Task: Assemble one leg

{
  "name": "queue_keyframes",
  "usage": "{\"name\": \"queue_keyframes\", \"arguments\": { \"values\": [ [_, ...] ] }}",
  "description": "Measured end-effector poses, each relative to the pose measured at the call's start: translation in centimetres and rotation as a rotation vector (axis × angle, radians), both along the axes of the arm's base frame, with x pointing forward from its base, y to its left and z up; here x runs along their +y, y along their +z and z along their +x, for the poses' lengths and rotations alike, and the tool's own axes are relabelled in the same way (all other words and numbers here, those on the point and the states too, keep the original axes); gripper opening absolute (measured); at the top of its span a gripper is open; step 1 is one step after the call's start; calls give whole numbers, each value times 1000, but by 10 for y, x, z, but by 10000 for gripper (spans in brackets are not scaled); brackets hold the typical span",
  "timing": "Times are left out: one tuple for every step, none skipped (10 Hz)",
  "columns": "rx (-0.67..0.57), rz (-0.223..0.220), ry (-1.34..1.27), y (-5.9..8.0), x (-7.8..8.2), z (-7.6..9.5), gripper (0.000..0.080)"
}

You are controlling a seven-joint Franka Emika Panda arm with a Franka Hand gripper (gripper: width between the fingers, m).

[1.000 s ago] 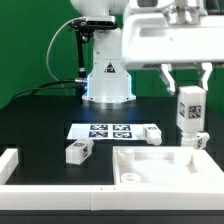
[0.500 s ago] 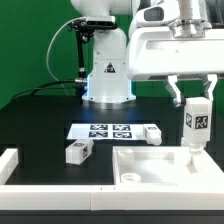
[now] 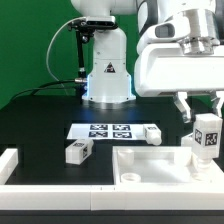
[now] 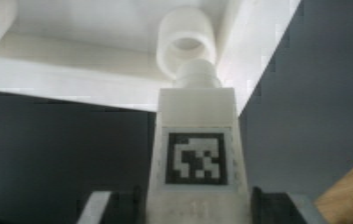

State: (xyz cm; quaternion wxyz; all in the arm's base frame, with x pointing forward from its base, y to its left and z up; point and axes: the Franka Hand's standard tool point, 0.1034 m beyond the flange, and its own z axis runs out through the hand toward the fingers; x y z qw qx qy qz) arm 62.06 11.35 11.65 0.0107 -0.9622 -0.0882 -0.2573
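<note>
My gripper [image 3: 205, 112] is shut on a white leg [image 3: 206, 138] with a square tag and holds it upright at the exterior view's right, over the right side of the large white tray-like panel [image 3: 150, 163]. In the wrist view the held leg [image 4: 198, 150] fills the middle, its thin tip pointing at a round white socket post [image 4: 189, 44] on the panel [image 4: 84, 50]. A second leg [image 3: 79, 151] lies on the table left of the panel. A third leg [image 3: 151, 134] lies by the marker board.
The marker board [image 3: 105, 130] lies on the black table in front of the robot base [image 3: 106, 75]. A white rail [image 3: 9, 165] runs along the front left. A black cable hangs at the back left.
My gripper has carried the leg toward the exterior view's right and lower, from above the panel's back right corner down over its right side.
</note>
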Motion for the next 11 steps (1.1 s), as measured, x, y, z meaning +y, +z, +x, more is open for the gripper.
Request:
{"name": "queue_keyframes", "arguments": {
  "values": [
    [3,-1,0,-2,-1,-1,284],
    [5,-2,1,-3,-1,-1,284],
    [9,-5,3,-6,-2,-2,284],
    [11,-7,3,-8,-2,-2,284],
    [13,-9,4,-9,-4,-2,284],
    [13,-11,5,-11,-5,0,284],
    [8,-13,8,-12,-5,2,284],
    [10,-15,9,-17,-5,1,284],
    [12,-16,10,-22,-5,0,284],
    [17,-17,10,-27,-5,-1,284],
    [17,-18,11,-29,-5,-1,284]
  ]
}}
